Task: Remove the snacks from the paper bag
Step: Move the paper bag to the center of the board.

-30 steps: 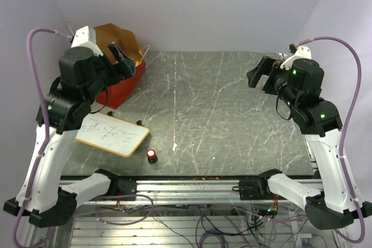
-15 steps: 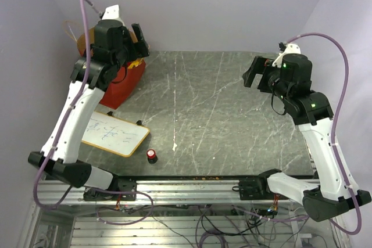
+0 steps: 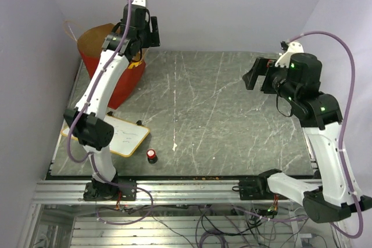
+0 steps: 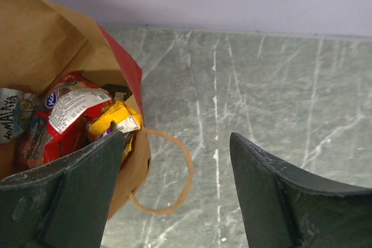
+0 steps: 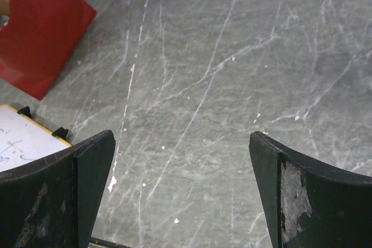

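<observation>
Left wrist view: shows left jaws spread wide, pinching nothing, above the paper bag (image 4: 46, 39) at left of frame, with snacks (image 4: 72, 111) heaped inside it. Top external: places bag at upper left of tabletop (image 3: 221, 108); shows right jaws spread, empty, at right.

This is a robot lab. A left arm (image 3: 102, 82) and a right arm (image 3: 330, 143) are bolted to a metal rail (image 3: 186, 187) at the near edge of the table (image 3: 221, 114). Loose wires (image 3: 212, 222) hang below, and plain walls (image 3: 232, 10) stand around.
</observation>
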Available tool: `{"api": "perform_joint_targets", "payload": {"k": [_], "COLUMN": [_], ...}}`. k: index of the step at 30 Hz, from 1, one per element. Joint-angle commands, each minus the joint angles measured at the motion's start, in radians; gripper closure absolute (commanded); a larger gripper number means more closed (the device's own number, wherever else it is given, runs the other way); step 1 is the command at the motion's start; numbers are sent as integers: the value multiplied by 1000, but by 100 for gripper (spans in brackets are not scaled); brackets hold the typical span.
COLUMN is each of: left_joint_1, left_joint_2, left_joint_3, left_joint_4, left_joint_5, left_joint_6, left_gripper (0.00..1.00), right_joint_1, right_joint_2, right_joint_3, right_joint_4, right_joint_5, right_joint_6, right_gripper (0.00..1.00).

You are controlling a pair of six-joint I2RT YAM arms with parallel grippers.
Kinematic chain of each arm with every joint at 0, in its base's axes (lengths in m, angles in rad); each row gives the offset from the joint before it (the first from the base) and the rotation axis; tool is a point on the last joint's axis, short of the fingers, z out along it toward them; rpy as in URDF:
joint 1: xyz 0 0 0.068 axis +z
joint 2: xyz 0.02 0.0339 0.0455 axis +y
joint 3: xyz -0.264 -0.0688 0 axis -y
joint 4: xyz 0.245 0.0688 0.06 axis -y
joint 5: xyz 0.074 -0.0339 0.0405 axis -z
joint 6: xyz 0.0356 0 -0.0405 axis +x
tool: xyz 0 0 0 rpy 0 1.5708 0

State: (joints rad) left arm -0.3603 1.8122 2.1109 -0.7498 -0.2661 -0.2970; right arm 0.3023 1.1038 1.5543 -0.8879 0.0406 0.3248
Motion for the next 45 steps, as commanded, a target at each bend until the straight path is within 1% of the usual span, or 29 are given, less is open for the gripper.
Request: {"api": "perform_joint_targets", "payload": {"k": [1, 5, 8, 10, 11, 14, 17, 19, 23, 29, 34, 41, 45], "left_joint_1": [8, 9, 9, 9, 8, 5, -5, -13, -45, -118, -166, -262, -345], "left_joint_2": [78, 97, 89, 88, 88, 89, 83, 83, 94, 100, 89, 86, 73], "left_joint_3": [73, 59, 27, 19, 18, 25, 34, 48, 86, 122, 115, 113, 101], "left_joint_4": [-70, -90, -97, -111, -120, -142, -148, -152, -163, -176, -154, -133, -113], "left_joint_5": [-5, 1, 7, 11, 16, 44, 73, 103, 190, 235, 293, 323, 325], "left_joint_6": [60, 71, 81, 85, 87, 87, 83, 72, 52, 25, -34, -101, -143], "left_gripper": [20, 30, 40, 52, 60, 76, 88, 93, 93, 93, 93, 93, 93], "right_joint_1": [-6, -6, -6, -6, -6, -6, -6, -5, -6, -6, -6, -6, -6], "right_joint_2": [-55, -67, -69, -69, -70, -65, -64, -63, -61, -53, -46, -45, -47], "right_joint_3": [33, 39, 31, 24, 22, 22, 20, 13, 7, 1, 5, 4, 0], "right_joint_4": [20, 17, 14, 13, 11, -1, -8, -12, -20, -28, -37, -46, -51], "right_joint_5": [61, 96, 101, 110, 120, 137, 142, 144, 142, 137, 139, 139, 145], "right_joint_6": [-43, -38, -22, -11, -5, 11, 22, 31, 46, 63, 73, 90, 104], "right_gripper": [0, 0, 0, 0, 0, 0, 0, 0, 0, 0, 0, 0, 0]}}
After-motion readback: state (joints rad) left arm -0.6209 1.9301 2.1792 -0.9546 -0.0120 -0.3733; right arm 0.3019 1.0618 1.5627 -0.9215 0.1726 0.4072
